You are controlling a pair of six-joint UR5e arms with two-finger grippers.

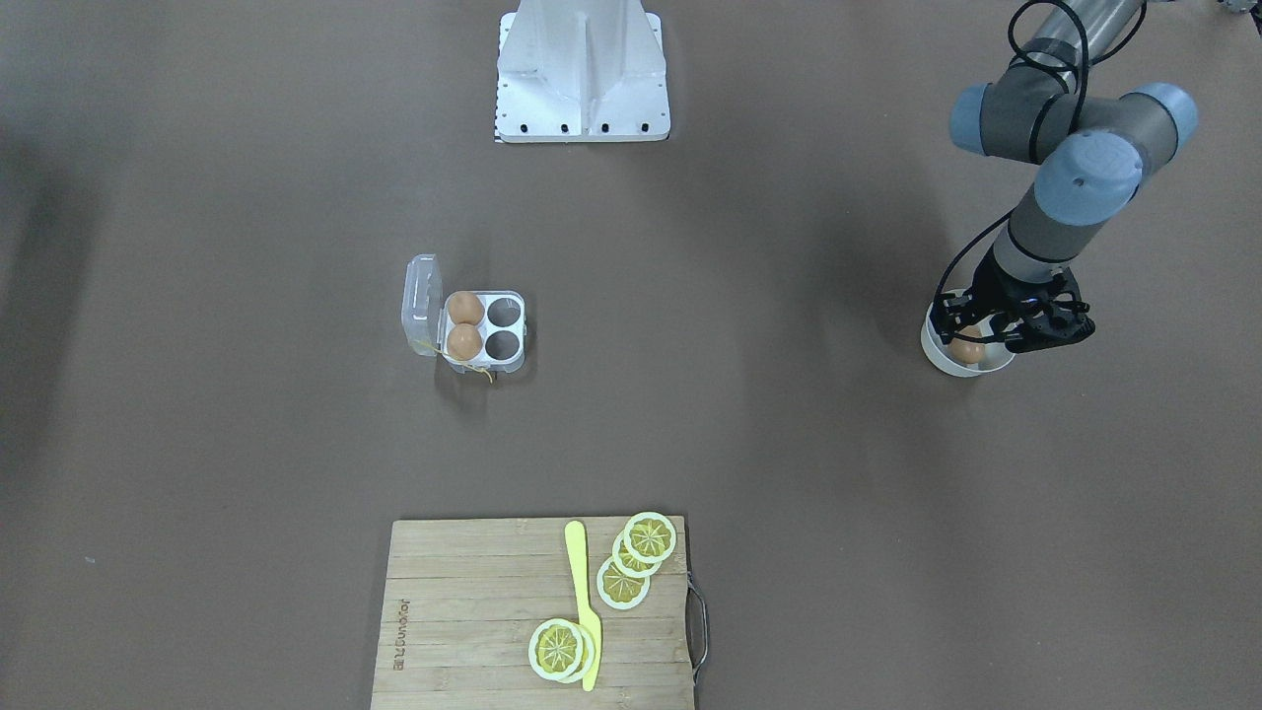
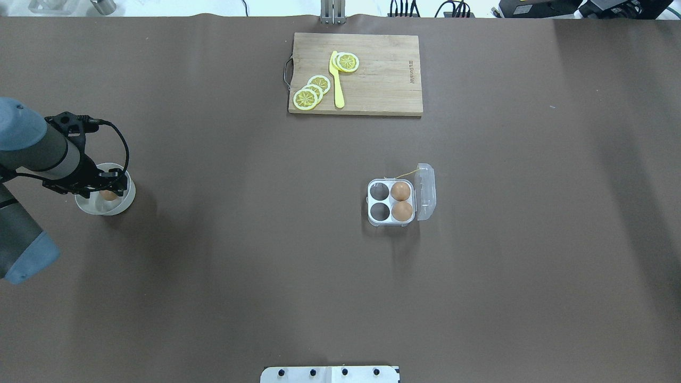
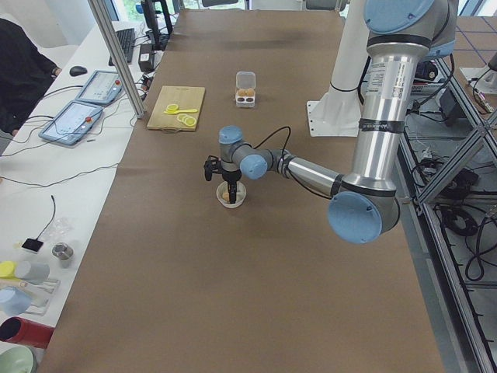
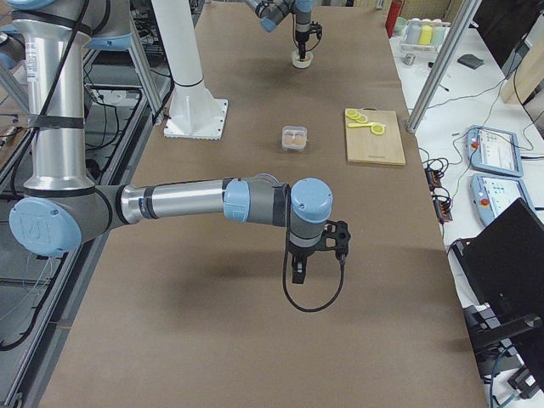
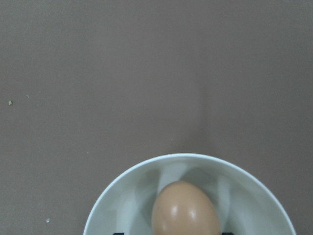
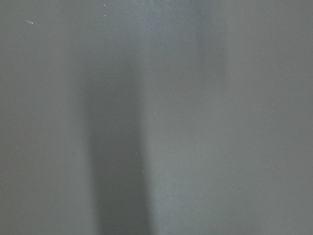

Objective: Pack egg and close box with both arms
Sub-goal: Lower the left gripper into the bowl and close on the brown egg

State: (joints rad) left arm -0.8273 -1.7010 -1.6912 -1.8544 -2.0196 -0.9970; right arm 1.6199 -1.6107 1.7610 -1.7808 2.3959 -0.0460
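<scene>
An orange-brown egg lies in a round white bowl at the table's left end. My left gripper reaches down into the bowl with its fingers on either side of the egg, and it looks open. The left wrist view shows the egg in the bowl, with black fingertips at the bottom edge. The clear box sits mid-table with its lid open and two eggs in the cups next to the lid. My right gripper hangs over bare table; I cannot tell whether it is open or shut.
A wooden cutting board with lemon slices and a yellow knife lies at the far edge. The white metal stand is at the robot's side. The right wrist view shows only brown table.
</scene>
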